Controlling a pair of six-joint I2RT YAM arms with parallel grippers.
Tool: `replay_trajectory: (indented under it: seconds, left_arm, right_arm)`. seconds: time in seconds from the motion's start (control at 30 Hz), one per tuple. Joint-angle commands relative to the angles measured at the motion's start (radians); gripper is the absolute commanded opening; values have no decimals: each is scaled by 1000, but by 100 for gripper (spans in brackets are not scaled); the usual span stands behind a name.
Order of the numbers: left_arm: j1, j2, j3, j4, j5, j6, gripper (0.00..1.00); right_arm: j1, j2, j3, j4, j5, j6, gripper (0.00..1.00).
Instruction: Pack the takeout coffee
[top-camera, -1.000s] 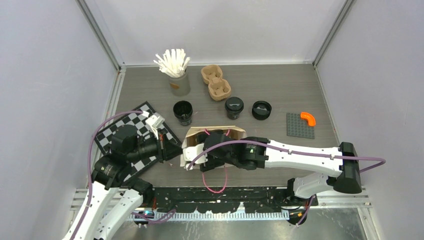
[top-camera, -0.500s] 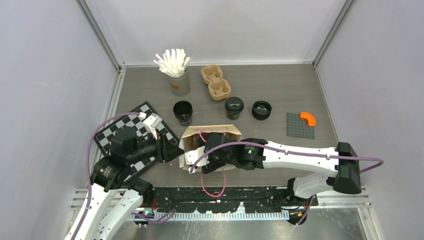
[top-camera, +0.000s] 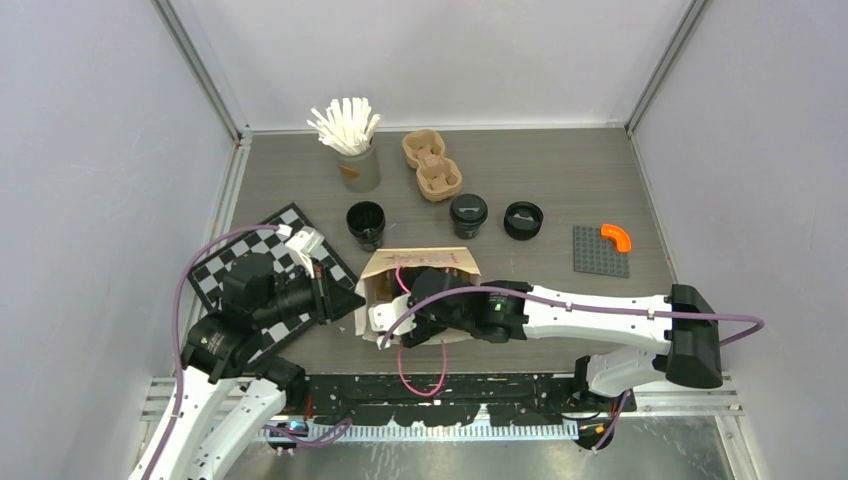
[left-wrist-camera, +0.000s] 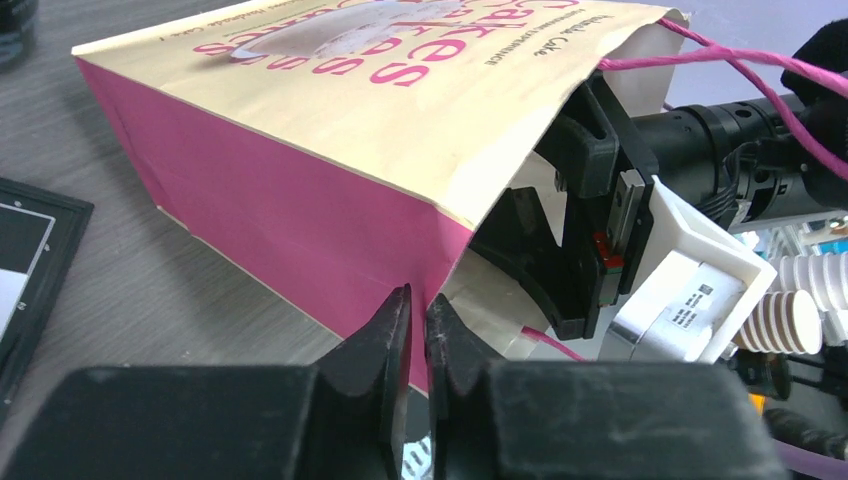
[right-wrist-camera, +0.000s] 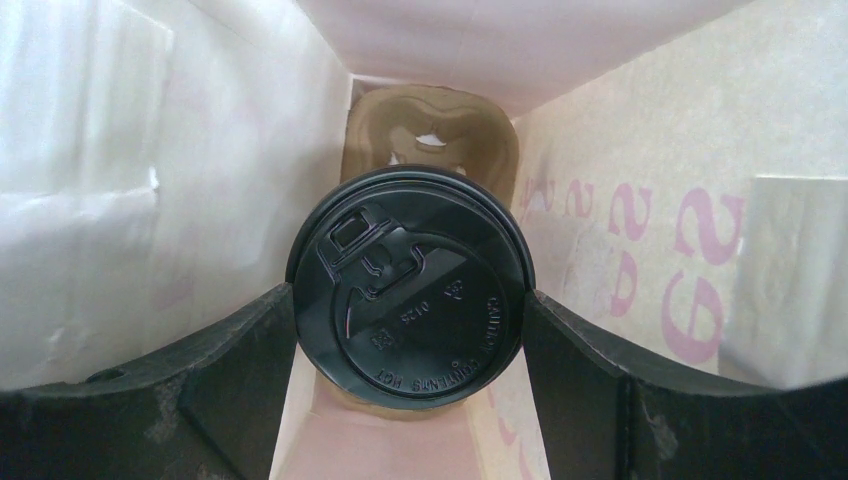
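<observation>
**Lidded coffee cup deep in the bag, held in the right claw**

The lidded coffee cup (right-wrist-camera: 405, 335) is inside the paper bag (left-wrist-camera: 300, 130). Its black lid faces the wrist camera and its base is still above a brown pulp carrier (right-wrist-camera: 430, 130) at the bag's far end. The right claw (right-wrist-camera: 410, 297) is pinching it, one dark finger tight against each side just under the lid's rim. The bag's white and pink-lettered walls close in around both fingers.

The left claw (left-wrist-camera: 417, 297) sits at the bag's lower pink corner, beside the mouth. Its fingers are almost pressed together, with only a slit between them. I cannot tell whether paper is caught in that slit. A pink cord handle (top-camera: 415, 372) loops out behind the right claw.

Beyond the right claw, past the bag, stand an open black cup (top-camera: 365, 224), a second lidded cup (top-camera: 468, 214) and a third round black piece (top-camera: 523, 220), either a cup or a lid. Further off are a spare pulp carrier (top-camera: 432, 165) and a grey cup of white sticks (top-camera: 350, 150). A chessboard (top-camera: 215, 275) lies under the left arm. Far out on the right arm's side is a grey studded plate (top-camera: 596, 258) with an orange curved piece (top-camera: 617, 236) on it.

The worktop (top-camera: 560, 170) is grey wood-grain, enclosed by pale walls (top-camera: 100, 150) with metal corner posts.

Compared with a second ago, the bag, the right wrist and the pink loop sit slightly further toward the left arm. More of the bag's lettered panel shows. The things beyond have not moved.
</observation>
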Motion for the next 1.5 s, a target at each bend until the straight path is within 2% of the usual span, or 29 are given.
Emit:
replay_trajectory:
  seconds: [0.0, 0.07, 0.1, 0.37, 0.6, 0.9, 1.17, 1.47]
  left_arm:
    - [-3, -13, -12, 24, 32, 13, 7]
    - [-1, -25, -18, 26, 48, 27, 0]
    - [-2, -33, -21, 27, 58, 35, 0]
    - [-1, -77, -55, 32, 88, 31, 0]
    - [-2, -70, -49, 19, 84, 48, 0]
    - [-2, -66, -36, -3, 82, 38, 0]
    - [-1, -59, -19, -16, 38, -2, 0]
    - [-1, -42, -3, -29, -3, -29, 0]
  right_arm:
    - [0, -15, -10, 87, 6, -35, 71]
    - [-1, -9, -9, 88, 4, -48, 71]
    - [-1, -5, -10, 91, -1, -52, 71]
    - [-1, 26, -39, 202, 4, -107, 71]
    - [17, 14, -51, 212, -31, -153, 70]
    - [15, 96, -56, 294, -18, -189, 71]
    - [-22, 116, -114, 390, -17, -209, 71]
    - [-63, 130, -142, 481, -88, -233, 70]
